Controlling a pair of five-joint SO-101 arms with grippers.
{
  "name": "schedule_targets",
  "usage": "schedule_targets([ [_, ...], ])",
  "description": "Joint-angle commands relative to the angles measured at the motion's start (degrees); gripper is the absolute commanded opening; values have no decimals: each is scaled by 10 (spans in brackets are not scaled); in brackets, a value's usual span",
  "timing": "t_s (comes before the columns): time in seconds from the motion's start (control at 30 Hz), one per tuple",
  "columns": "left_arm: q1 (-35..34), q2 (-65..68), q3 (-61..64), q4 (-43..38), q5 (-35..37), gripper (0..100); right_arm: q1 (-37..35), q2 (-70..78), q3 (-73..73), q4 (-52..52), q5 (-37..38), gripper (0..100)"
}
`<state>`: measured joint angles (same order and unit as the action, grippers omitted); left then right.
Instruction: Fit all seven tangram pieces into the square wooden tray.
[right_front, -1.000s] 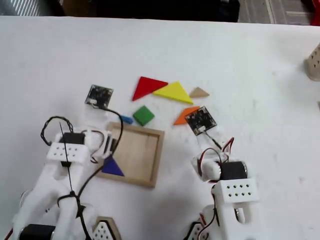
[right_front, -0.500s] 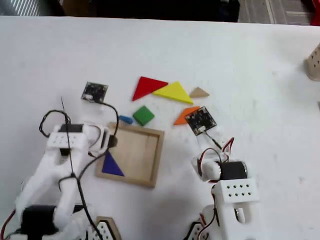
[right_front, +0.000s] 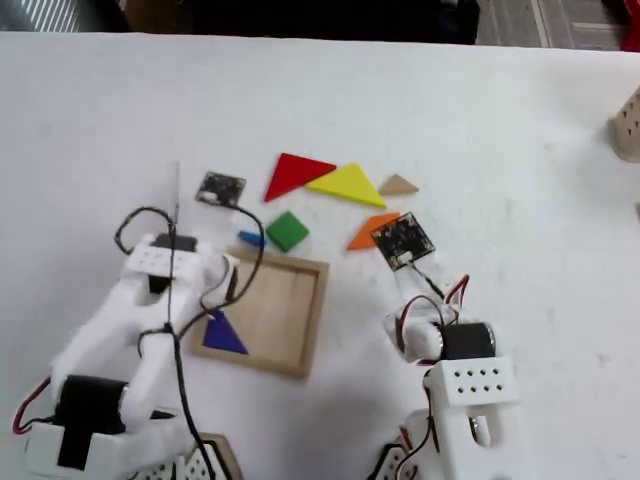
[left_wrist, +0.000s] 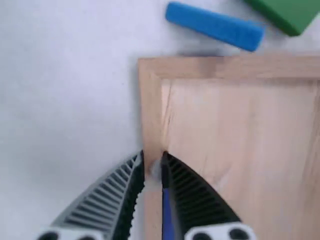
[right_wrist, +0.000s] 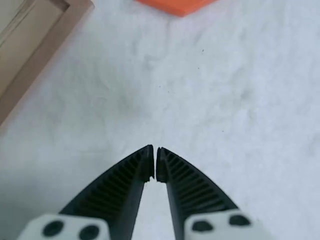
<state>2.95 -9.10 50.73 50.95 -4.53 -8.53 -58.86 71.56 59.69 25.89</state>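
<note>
We see the left gripper (left_wrist: 152, 167) with its jaws almost pressed together, only a thin slit between them, over the left wall of the square wooden tray (left_wrist: 150, 100). The right gripper (right_wrist: 155, 162) is pressed together over bare table (right_wrist: 240, 100), just short of the orange parallelogram (right_wrist: 172, 5). The blue triangle (right_front: 222, 333) lies in the tray's near left corner. Just beyond its far edge lie the small light-blue triangle (left_wrist: 215, 26) and green square (right_front: 287, 230), then the red triangle (right_front: 296, 173), yellow triangle (right_front: 347, 184) and small tan triangle (right_front: 398, 185).
</note>
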Motion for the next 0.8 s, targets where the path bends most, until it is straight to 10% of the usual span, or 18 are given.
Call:
schedule_targets([
  [0.0, 78, 4, -4, 48, 85, 40, 5, -7, -4, -11, 5, 18],
  [0.77, 131, 8, -86, 51, 227, 51, 4, -6, -4, -11, 5, 20],
])
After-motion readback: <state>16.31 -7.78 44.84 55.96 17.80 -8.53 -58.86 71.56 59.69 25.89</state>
